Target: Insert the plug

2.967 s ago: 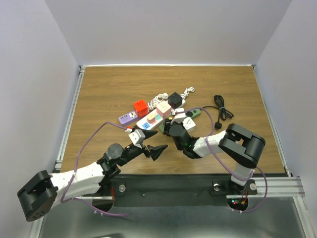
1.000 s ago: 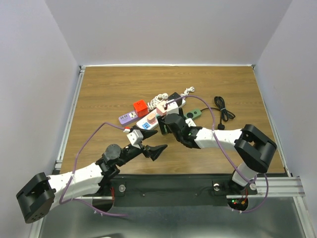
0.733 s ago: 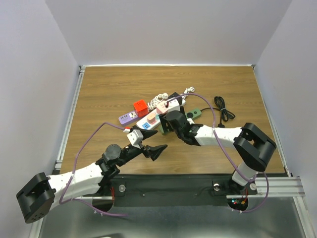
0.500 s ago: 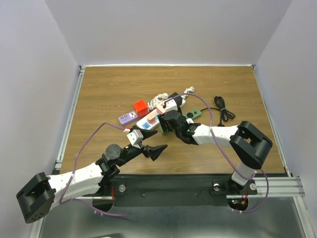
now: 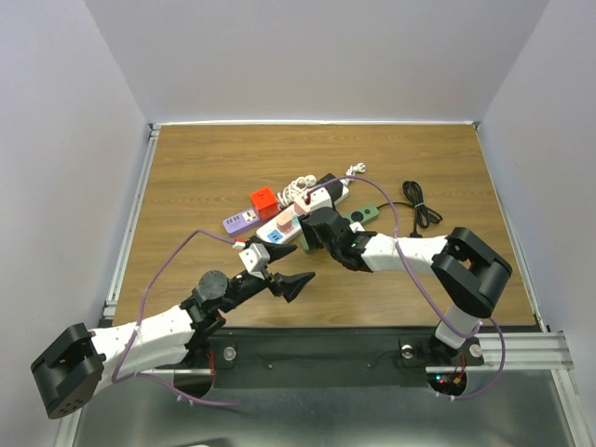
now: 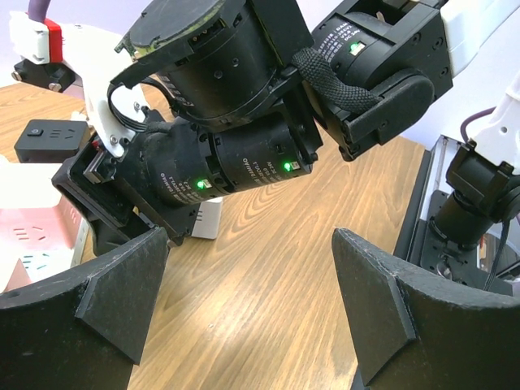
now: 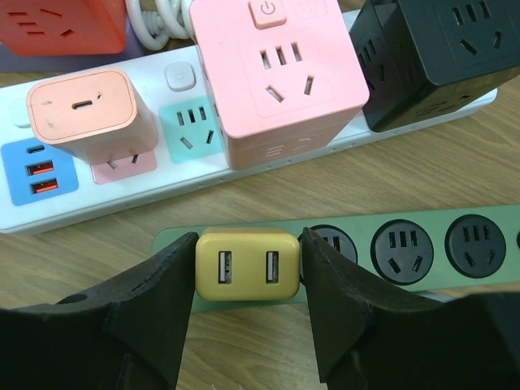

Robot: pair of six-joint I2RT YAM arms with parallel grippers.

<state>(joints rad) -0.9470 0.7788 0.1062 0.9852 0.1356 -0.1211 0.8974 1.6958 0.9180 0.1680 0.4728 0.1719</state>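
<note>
Right gripper (image 7: 247, 275) is closing on the plug (image 7: 247, 266): a small yellow two-port USB charger, with fingers (image 7: 158, 305) touching its left and right faces, ports facing the wrist cam. Plug sits at the left end of the green strip (image 7: 422, 244), over its end socket and touching the next socket's rim. Can't tell whether the prongs are in, partly in or just resting on top, since the body hides them. White strip (image 7: 162, 191) lies just behind, carrying a peach adapter (image 7: 85, 114), a pink cube (image 7: 280, 73) and a black cube (image 7: 439, 49), so there's not much room on the far side. Left gripper (image 6: 248, 268) is wide open and empty, hovering over the table (image 6: 268, 244) near the right wrist. Handling guess: the plug is light, rigid moulded plastic with smooth, slightly rounded sides, so it could slip or twist under push force. Best hold is the current one, flat on the two opposing side faces, low on the body, not on the corners. Push straight down, because any tilt will probably bind the prongs. The green strip looks light and may slide or tip, so the left arm could pin it.
</note>
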